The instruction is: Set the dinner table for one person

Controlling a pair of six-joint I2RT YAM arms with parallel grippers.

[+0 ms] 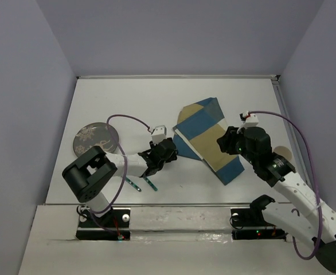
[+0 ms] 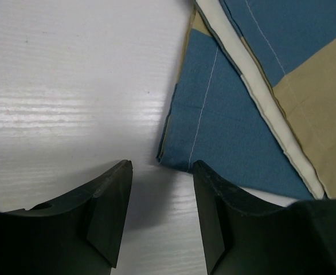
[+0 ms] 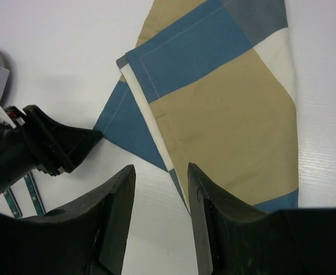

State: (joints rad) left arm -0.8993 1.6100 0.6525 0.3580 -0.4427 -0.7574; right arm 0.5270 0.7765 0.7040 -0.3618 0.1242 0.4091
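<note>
The dinner table (image 1: 128, 97) is a plain white top. On it, right of centre, lies a folded blue-and-tan checked placemat (image 1: 205, 137). My left gripper (image 1: 172, 152) sits at the mat's left corner. In the left wrist view the left gripper (image 2: 161, 172) is open, with bare table between its fingers and the placemat (image 2: 225, 126) corner just beyond the tips. My right gripper (image 1: 222, 143) hovers over the mat's right side. In the right wrist view the right gripper (image 3: 161, 171) is open and holds nothing, above the placemat (image 3: 225, 114) edge.
A dark patterned plate (image 1: 96, 139) lies at the left of the table. Two teal-handled utensils (image 1: 142, 183) lie near the front edge, under the left arm. A tan round object (image 1: 282, 153) shows behind the right arm. Walls close in the table on three sides.
</note>
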